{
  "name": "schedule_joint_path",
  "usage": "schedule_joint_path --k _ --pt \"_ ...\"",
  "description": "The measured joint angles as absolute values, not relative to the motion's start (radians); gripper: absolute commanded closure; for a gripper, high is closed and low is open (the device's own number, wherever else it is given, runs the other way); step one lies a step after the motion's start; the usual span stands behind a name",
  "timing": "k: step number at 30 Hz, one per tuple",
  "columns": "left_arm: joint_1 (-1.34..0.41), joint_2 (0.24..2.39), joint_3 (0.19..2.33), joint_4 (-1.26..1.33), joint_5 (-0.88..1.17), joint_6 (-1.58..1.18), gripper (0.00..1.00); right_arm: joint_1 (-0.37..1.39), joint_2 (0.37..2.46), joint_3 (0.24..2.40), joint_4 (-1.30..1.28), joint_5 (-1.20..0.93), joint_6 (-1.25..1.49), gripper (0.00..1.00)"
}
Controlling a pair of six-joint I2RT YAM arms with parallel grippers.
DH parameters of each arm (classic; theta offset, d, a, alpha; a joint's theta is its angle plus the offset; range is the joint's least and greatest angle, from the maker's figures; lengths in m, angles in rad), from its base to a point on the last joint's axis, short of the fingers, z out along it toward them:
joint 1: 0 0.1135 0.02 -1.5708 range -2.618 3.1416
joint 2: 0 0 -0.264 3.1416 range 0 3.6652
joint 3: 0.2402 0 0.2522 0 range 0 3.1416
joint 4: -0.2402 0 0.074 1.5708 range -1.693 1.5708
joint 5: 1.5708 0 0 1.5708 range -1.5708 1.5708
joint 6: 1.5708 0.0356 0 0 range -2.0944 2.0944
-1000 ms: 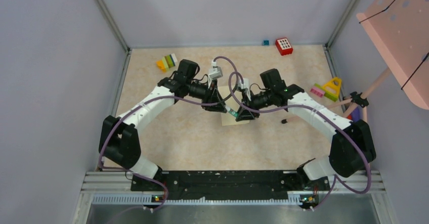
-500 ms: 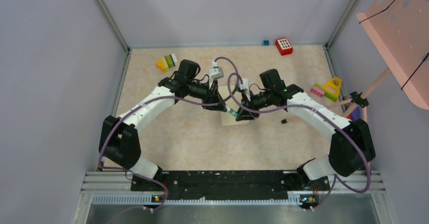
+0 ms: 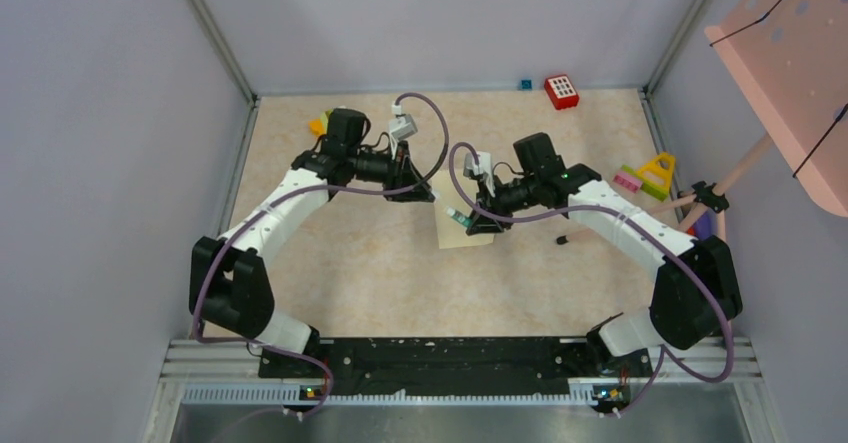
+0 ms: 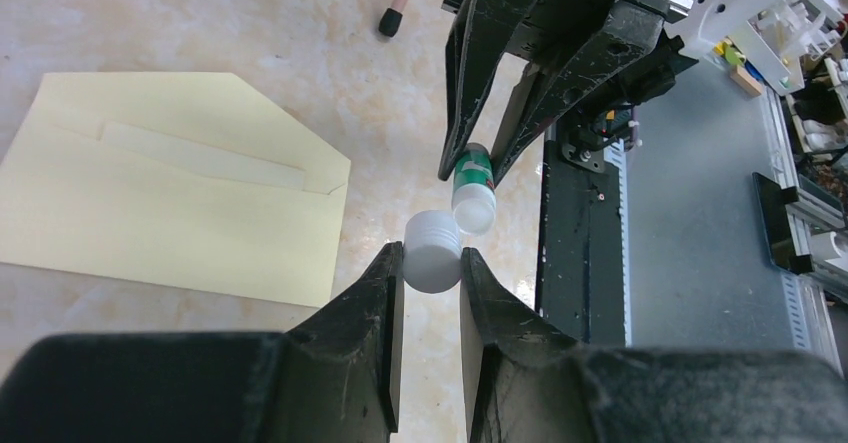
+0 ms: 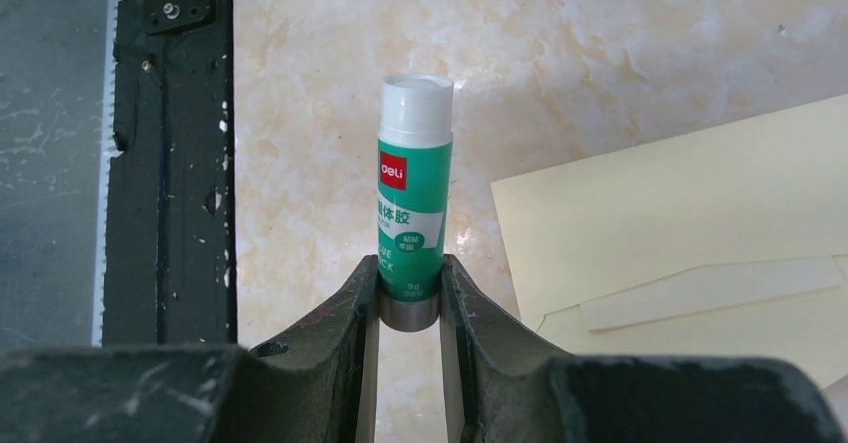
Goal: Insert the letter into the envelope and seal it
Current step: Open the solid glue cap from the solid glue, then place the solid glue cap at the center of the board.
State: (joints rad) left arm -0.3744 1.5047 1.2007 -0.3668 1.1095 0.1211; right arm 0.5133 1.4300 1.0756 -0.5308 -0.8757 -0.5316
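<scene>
Gripping the glue stick, right hand hovers beside envelope; left hand grips cap.

I see open tabletop on the near side of the envelope — room to come in there. Over its near right part the right gripper clamps a glue stick, and the left gripper, pinching a white cap, crowds just beside it — little gap between them.

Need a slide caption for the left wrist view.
Left gripper holds the white cap, right gripper the uncapped glue stick, beside the cream envelope.
</scene>
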Motion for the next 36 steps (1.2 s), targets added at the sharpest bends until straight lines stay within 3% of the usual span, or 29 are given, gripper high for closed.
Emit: schedule_joint_path --k 8,14,22,36 --pt "-0.307 1.487 1.235 -0.509 1.061 0.240 1.00 0.500 1.428 1.076 -0.541 -0.875 -0.532 0.93" --pt "-0.199 1.464 1.271 -0.719 0.815 0.427 1.00 0.467 1.408 1.076 -0.544 -0.875 -0.532 0.93" --pt "-0.081 1.396 1.063 -0.673 0.514 0.499 1.00 0.460 1.370 1.076 -0.545 -0.878 -0.532 0.93" --pt "0.031 1.764 1.102 -0.466 0.261 0.472 1.00 0.447 1.368 1.076 -0.547 -0.883 -0.531 0.93"
